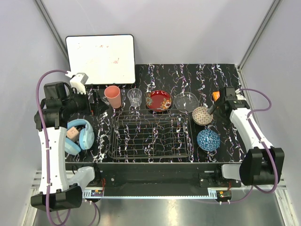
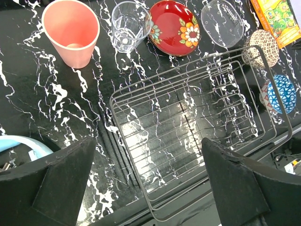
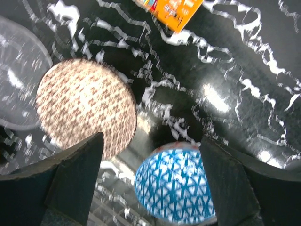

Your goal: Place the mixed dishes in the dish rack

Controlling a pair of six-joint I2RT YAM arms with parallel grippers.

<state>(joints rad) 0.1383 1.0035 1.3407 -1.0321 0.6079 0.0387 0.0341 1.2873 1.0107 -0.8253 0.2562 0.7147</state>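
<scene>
Dishes, six of them, all stand on the black marbled table [image 1: 225,75] outside the dish rack [image 1: 151,156], which lies at the near middle of the table. Clock directions below take the rack's middle in the top view as the dial.

Light-blue headphones [image 1: 81,136] lie at 9 o'clock, well apart from the rack. The left gripper [image 2: 146,150] hovers at about 10 o'clock, near the rack's far left corner. Its fingers [image 2: 61,183] are spread wide with nothing between them. A white board [image 1: 100,59] stands at the table's far edge at 11 o'clock.

A row runs just beyond the rack's far edge:
- The salmon-pink cup [image 1: 112,96] stands upright at 11 o'clock.
- The small clear glass tumbler [image 1: 134,97] is just beside it.
- The red gold-patterned plate [image 1: 158,100] is at 12 o'clock.
- The clear glass bowl [image 1: 186,101] is at 1 o'clock.

The beige speckled bowl [image 1: 202,115] sits at 2 o'clock, just beside the rack's far right corner. The blue patterned bowl [image 1: 208,140] sits at 3 o'clock, near the rack's right side. The right gripper [image 3: 151,141] hangs over these two bowls, its fingers [image 3: 75,179] parted and holding nothing. An orange book [image 1: 216,95] lies at 2 o'clock, beyond the speckled bowl.
</scene>
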